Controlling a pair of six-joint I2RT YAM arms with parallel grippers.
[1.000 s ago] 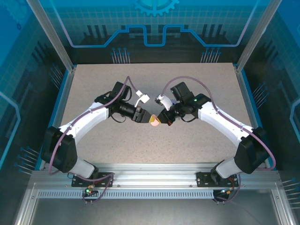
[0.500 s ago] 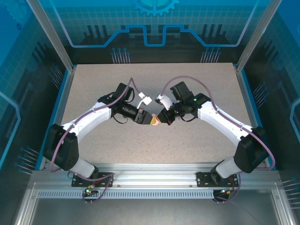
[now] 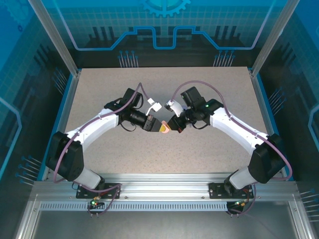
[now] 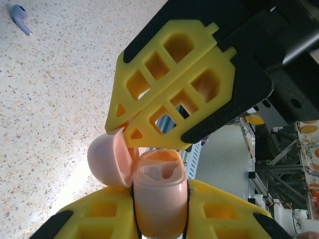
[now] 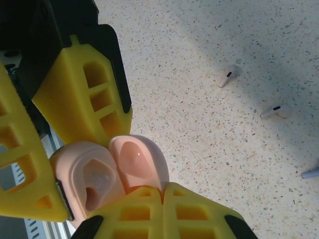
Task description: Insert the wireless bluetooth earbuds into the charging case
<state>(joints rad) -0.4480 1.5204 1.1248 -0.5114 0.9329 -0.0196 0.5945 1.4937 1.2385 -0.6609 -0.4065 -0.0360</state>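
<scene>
The pink charging case is held off the table at the centre, with its body clamped between the yellow fingers of my left gripper. Its lid hangs open toward the back of the table. My right gripper is shut, and its tips rest on the rim of the lid. I cannot tell what is inside the case's wells. On the table lie two pale earbuds, and a purplish one lies farther off. From above, both grippers meet at the case.
A further earbud stem pokes in at the right edge of the right wrist view. The speckled table stretches behind and to both sides of the arms. Blue walls and metal posts ring it.
My left gripper has moved in slightly to the right and closed its jaws on the case body. The right arm has stayed where it was.
</scene>
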